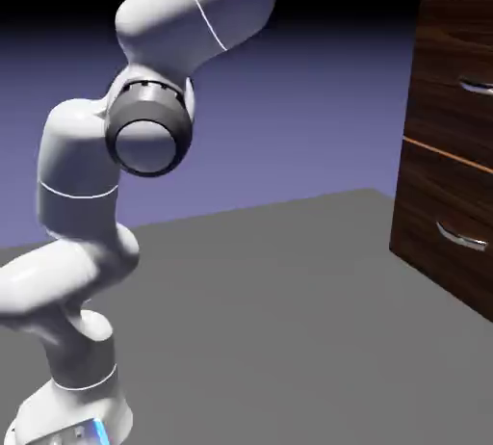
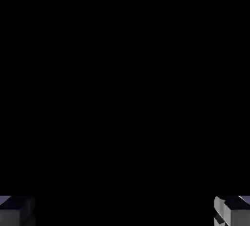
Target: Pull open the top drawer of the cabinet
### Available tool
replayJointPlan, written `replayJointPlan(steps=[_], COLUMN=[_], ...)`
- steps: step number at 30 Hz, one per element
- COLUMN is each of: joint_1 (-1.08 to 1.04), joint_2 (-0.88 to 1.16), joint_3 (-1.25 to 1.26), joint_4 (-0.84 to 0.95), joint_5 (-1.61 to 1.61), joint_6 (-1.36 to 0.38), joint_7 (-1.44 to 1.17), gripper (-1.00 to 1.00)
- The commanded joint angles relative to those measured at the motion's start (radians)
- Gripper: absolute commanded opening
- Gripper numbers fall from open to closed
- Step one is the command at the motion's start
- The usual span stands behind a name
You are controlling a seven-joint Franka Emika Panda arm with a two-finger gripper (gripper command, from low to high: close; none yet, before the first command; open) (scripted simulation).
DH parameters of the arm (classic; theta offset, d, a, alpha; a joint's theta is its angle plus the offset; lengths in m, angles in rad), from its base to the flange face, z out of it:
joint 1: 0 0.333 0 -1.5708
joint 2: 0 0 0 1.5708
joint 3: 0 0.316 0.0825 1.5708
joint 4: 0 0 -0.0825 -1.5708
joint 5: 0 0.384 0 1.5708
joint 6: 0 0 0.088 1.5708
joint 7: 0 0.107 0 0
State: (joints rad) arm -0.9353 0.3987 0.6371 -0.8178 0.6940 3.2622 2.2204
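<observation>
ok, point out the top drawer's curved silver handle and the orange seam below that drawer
Curved silver handle of top drawer (image 1: 477, 88): exterior view, on its visible bar, cut by the right edge.
Thin orange seam (image 1: 448, 155): exterior view, midway along its visible length.

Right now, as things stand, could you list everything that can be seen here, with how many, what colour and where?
Cabinet: one, dark brown wood grain, at the exterior view's right edge, partly cut off.
Top drawer: one, dark brown, upper front of the cabinet.
Lower drawer: one, dark brown, beneath the thin orange-brown seam.
Handles: two, silver, curved; one on the top drawer, one on the lower.
Floor-like surface: one, grey, under arm and cabinet.
Backdrop: one, blue-violet fading to black, behind everything.
Robot arm: one, white with a grey joint ring, exterior view's left.
Gripper: one, two grey fingertips wide apart, bottom of the hand view, otherwise nearly all black.
</observation>
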Motion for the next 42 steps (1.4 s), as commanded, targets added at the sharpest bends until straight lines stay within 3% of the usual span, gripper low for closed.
replayJointPlan(steps=[1, 41, 42], joint_1=[0.032, 1.3, 1.3], joint_2=[0.019, 0.781, 0.781], joint_3=[-0.036, -1.482, -1.482], joint_4=[0.008, 0.307, 0.307], joint_5=[0.01, 0.389, 0.389], joint_6=[-0.004, -0.155, -0.155], joint_7=[-0.004, -0.183, -0.183], gripper=[0.0, 0.0, -1.0])
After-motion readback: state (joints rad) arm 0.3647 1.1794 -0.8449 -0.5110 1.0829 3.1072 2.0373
